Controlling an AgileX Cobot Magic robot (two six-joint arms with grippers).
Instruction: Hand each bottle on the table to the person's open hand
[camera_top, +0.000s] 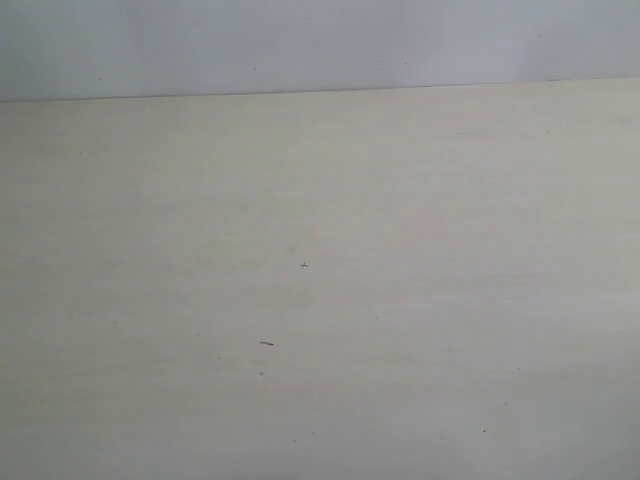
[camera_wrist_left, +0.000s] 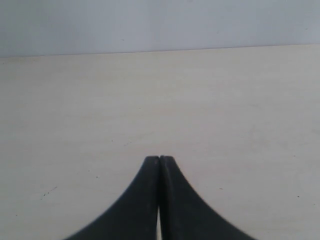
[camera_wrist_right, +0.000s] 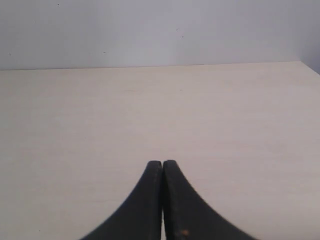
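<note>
No bottle shows in any view, and no hand is in sight. The pale beige table (camera_top: 320, 300) fills the exterior view, bare except for a few tiny dark specks; neither arm appears there. In the left wrist view my left gripper (camera_wrist_left: 159, 159) is shut, its black fingertips pressed together above the tabletop (camera_wrist_left: 160, 100) with nothing between them. My right gripper (camera_wrist_right: 162, 163) in the right wrist view is likewise shut on nothing, hovering over the same pale surface (camera_wrist_right: 160, 110).
A plain grey-white wall (camera_top: 320, 45) rises behind the table's far edge (camera_top: 320, 92). The right wrist view shows the table's far right corner (camera_wrist_right: 300, 62).
</note>
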